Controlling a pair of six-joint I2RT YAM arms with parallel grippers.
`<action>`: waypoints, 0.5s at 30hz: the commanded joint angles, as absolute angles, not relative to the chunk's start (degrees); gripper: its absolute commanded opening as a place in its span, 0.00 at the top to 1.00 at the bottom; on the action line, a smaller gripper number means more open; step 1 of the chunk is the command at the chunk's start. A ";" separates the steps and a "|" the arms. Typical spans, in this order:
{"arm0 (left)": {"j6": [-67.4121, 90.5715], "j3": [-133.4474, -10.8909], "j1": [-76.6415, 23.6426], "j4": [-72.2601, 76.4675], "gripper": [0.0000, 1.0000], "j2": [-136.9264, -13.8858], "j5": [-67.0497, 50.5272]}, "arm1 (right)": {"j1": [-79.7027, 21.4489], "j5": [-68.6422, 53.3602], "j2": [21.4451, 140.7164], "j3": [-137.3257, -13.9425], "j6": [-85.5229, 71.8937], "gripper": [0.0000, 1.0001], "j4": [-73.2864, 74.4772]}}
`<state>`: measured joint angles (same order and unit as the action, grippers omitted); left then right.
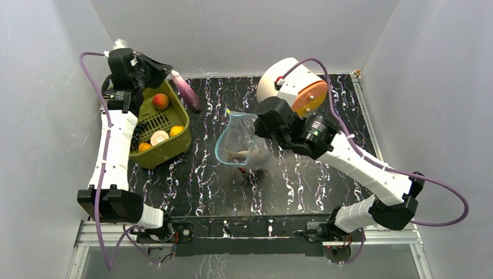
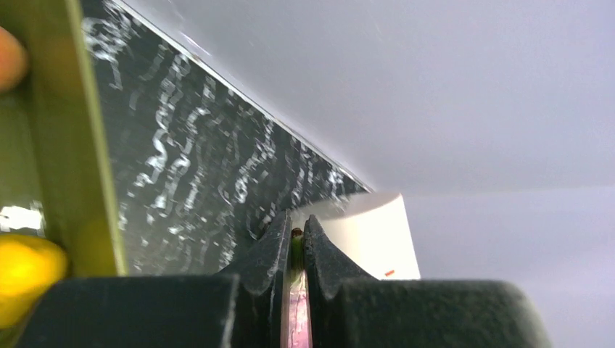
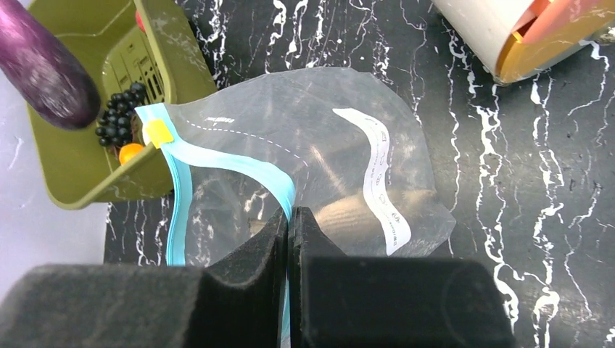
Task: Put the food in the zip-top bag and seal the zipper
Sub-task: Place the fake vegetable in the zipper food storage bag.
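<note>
your left gripper [image 2: 297, 230] is clenched on the purple piece [image 1: 186, 92], held high over the far rim of the green basket [image 1: 171, 152], so it should clear that wall on the way across. your right gripper [image 3: 289, 214] is pinched shut on the zipper [image 3: 232, 163]. that props the zip-top bag [image 3: 341, 138] open mid-table, mouth facing the basket. the peach [image 1: 160, 102] and grapes [image 3: 120, 123] sit in the basket, so sealing looks a long way off.

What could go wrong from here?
1. The left hand pinches the purple piece only by its stem end, so the long body may swing or slip in transit.
2. The right hand holds the bag at one spot on its blue strip, so the floppy mouth may fold shut or snag the piece.
</note>
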<state>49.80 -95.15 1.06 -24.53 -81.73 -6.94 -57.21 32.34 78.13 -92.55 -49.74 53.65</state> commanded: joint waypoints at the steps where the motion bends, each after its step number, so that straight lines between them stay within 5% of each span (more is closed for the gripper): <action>1: 57.06 -92.72 -2.88 -18.64 1.00 -77.87 -13.52 | -56.26 31.43 80.62 -97.81 -52.87 1.00 52.79; 15: 55.67 -81.33 -17.14 -5.83 1.00 -70.34 -6.87 | -48.37 22.55 84.68 -101.40 -64.77 1.00 56.15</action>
<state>56.38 -81.41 -15.64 -12.19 -72.36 -9.30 -49.32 24.84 84.09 -96.66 -59.77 56.29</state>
